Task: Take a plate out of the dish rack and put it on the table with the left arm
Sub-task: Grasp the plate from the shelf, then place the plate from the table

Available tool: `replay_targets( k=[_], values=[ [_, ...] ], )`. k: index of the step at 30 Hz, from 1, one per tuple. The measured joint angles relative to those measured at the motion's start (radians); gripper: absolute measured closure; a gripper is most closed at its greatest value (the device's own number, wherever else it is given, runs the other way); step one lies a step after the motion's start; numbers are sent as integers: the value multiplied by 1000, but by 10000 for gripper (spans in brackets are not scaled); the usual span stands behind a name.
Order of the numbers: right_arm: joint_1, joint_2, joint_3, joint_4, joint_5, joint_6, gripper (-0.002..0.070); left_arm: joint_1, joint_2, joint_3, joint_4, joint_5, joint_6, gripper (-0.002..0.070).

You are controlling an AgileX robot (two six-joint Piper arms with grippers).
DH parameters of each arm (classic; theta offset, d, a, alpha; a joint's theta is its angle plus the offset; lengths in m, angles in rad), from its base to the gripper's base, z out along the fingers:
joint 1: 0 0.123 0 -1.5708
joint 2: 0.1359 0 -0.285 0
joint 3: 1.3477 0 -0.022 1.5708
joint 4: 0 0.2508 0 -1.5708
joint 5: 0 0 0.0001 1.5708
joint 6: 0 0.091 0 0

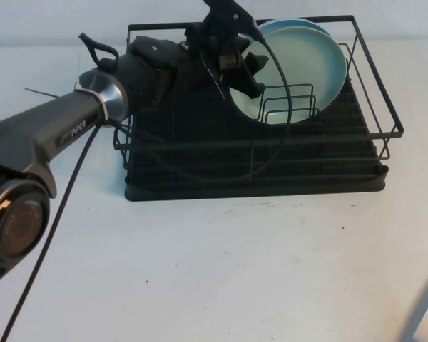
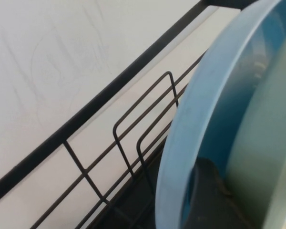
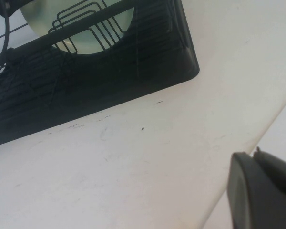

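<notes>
Dish rack (image 1: 257,153): black wire frame on a ribbed drip tray, upper centre of the high view, resting on the table (image 1: 221,271), a white surface with small dark specks. Plate (image 1: 289,82): pale mint green, stood on edge among the wire dividers (image 1: 289,103) in the upper right part of the rack, which hold it upright; it leans back against a light blue plate (image 1: 321,35) directly behind it, whose rim shows above and to the right. Left arm (image 1: 64,132): reaches in from the left edge of the high view across the rack's left rail, loose black cable (image 1: 50,242) hanging beneath it. Left gripper (image 1: 244,68): at the mint plate's upper left rim, fingers spread and unclenched; the left wrist view shows one dark finger (image 2: 209,200) slipped into the gap between the blue plate (image 2: 205,109) and the mint plate (image 2: 262,157), evidently to straddle the mint rim for a pinch. Judged stage: grasp being set up, plate not yet lifted. Right gripper (image 3: 262,191): parked low at the lower right, well apart from the rack (image 3: 86,81), over bare table (image 3: 133,167); its fingers are closed, holding nothing.
</notes>
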Motion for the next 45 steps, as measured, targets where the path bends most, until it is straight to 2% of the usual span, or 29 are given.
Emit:
replay_targets(
  k=[4, 8, 9, 17, 26, 29, 32, 37, 40, 45],
  values=[
    [0, 0, 0, 0, 0, 0, 694, 0, 16, -8, -6, -7, 2, 410],
    [0, 0, 0, 0, 0, 0, 694, 0, 25, -9, -6, -13, 5, 574],
    [0, 0, 0, 0, 0, 0, 694, 0, 25, -9, -6, -4, 10, 594],
    [0, 0, 0, 0, 0, 0, 694, -5, -15, -9, 15, 15, 58, 608],
    [0, 0, 0, 0, 0, 0, 694, -7, -233, -7, 12, 26, 25, 616],
    [0, 0, 0, 0, 0, 0, 694, -5, -307, -9, 64, 85, -112, 616],
    [0, 0, 0, 0, 0, 0, 694, -1, -374, -13, 198, 206, -360, 616],
    [0, 0, 0, 0, 0, 0, 694, 45, -432, -15, 435, 612, -814, 616],
    [0, 0, 0, 0, 0, 0, 694, 80, -408, -3, 477, 846, -943, 616],
    [0, 0, 0, 0, 0, 0, 694, 85, -375, 180, 487, 932, -996, 616]
  ],
)
